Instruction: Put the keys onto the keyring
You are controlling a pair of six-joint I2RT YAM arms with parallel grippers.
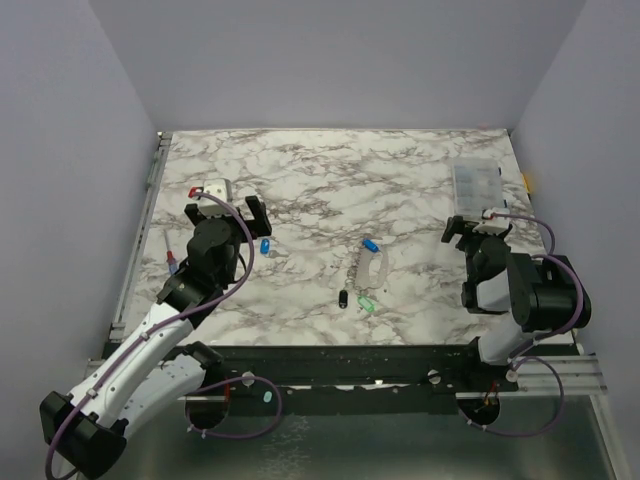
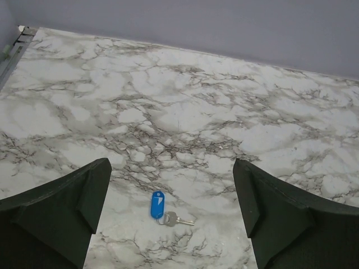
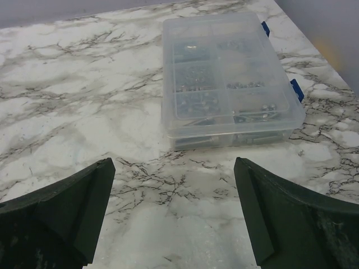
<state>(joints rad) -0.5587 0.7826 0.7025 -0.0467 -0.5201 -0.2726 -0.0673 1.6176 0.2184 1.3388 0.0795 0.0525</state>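
Lower centre, top view: green key [image 1: 367,303] and black key [image 1: 343,298] loose beside keyring [image 1: 368,268]. Blue key [image 1: 370,244] at ring's upper end, attachment unclear. Second blue key [image 2: 157,205] left of centre, just beside left gripper [image 1: 228,213], jaws wide, empty. Right gripper [image 1: 475,228] wide, empty, facing compartment box [image 3: 227,78] upper right. Likely nothing threaded yet.

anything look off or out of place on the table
Nothing looks spilled or broken. One blue key lies alone in front of the left gripper, well apart from the keyring, while the other three keys lie close around it.
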